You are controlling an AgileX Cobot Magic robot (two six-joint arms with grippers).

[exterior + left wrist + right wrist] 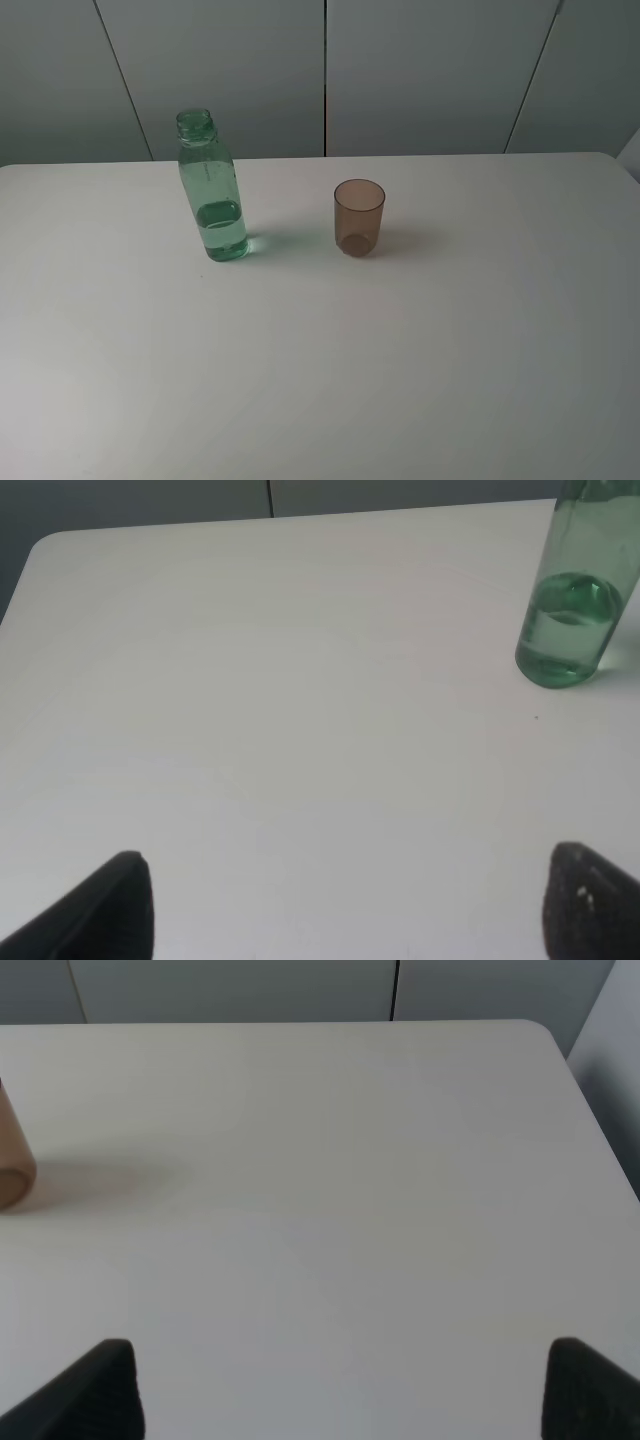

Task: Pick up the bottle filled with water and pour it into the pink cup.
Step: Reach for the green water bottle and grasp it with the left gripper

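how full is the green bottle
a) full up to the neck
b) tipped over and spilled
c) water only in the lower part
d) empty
c: the bottle stands upright with no cap, and its water fills only the lower part, leaving the upper body empty.

Inventory of items present. Quantity one: the bottle (211, 190), green and transparent. Quantity one: the pink cup (359, 217). Containers in total: two. Quantity one: the white surface (400, 350) carrying both. Quantity two: pincers, namely the left pincer (350, 905) and the right pincer (345, 1385).
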